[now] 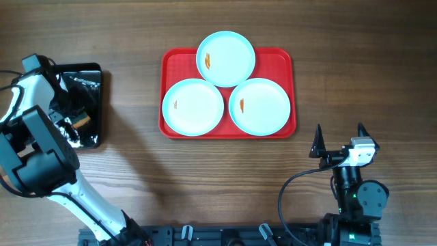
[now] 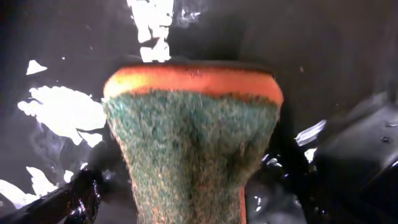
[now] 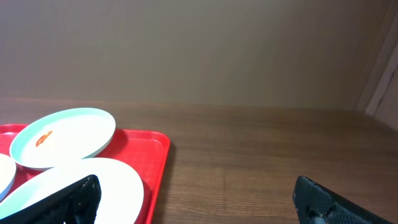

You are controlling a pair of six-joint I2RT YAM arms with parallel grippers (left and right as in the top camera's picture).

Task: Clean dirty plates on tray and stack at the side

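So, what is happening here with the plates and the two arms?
The left claw is over the black tray and is open around a green and orange sponge, which is between its fingers. The right claw is open and holds nothing, away from the red tray. The three dirty plates lie on that tray, each with an orange smear, so no plate looks cleaned or stacked at the side yet.

Large red rectangular plastic tray (image 1: pixel 174 63), rounded corners, low rim: flat, upper centre of the overhead view. On it, three round pale aqua plates with light-blue rims, one small orange smear each. The upper plate (image 1: pixel 226 58) overlaps the lower-left plate (image 1: pixel 193 106) and lower-right plate (image 1: pixel 259 106) and overhangs the tray's top edge.
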